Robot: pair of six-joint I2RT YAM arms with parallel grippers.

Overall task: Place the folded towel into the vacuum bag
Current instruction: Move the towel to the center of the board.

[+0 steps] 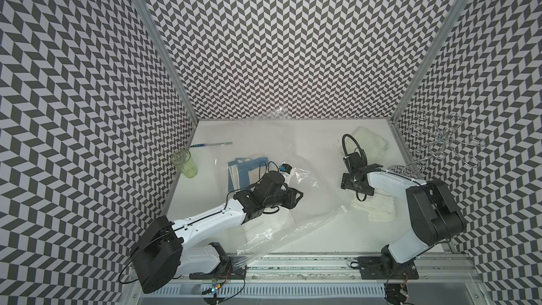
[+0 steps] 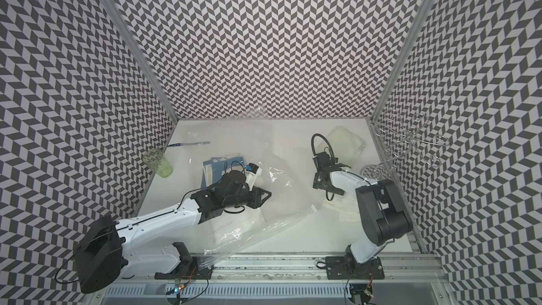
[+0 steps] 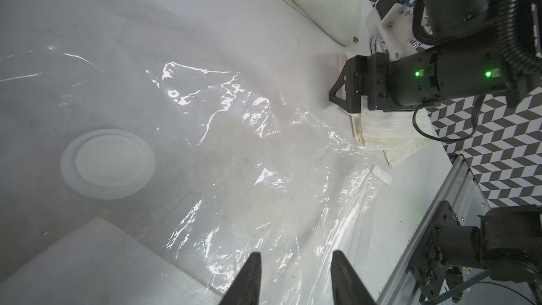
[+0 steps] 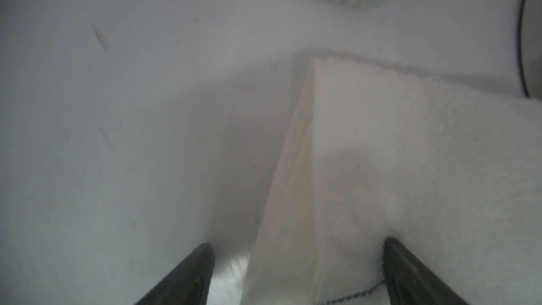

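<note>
**Counter point(image 1: 337, 239), near edge to far edge**

1. Vacuum bag point(image 1: 293, 221): clear crinkled film. It overhangs the near edge and runs slantwise toward the far edge. The zip side faces the counter's right edge and ends at a white slider point(image 1: 343, 207). The round valve cap point(image 3: 107, 164) lies flat mid-bag. The towel is not in it.
2. Left hand point(image 3: 296, 259): over the bag's middle, jaws part-way apart, nothing visibly clamped.
3. Folded towel point(image 1: 381, 212): cream, stacked in layers, near the right edge. It sits just beside the slider and outside the bag.
4. Right hand point(image 4: 297, 244): jaws wide, straddling the towel's folded edge. One finger is sunk in the pile and the other is over bare counter; it is not yet closed.
5. Blue-and-white cloth point(image 1: 243, 171): toward the left edge, partly behind the left arm.
6. Green tumbler point(image 1: 184, 164): at the left edge.
7. Thin strip point(image 1: 211, 144): toward the far left corner.
8. Pale green towel point(image 1: 369, 142): far right corner.

**Handling note, step in hand (judged): grasping the towel.**
- The lower finger should probably go right under the bottom layer before closing, so the whole fold comes up as one piece.
- Carry it low and lead with the folded edge toward the zip side.
- The left hand would do well to pinch and raise the top film first — a flat mouth will likely snag the terry.
</note>
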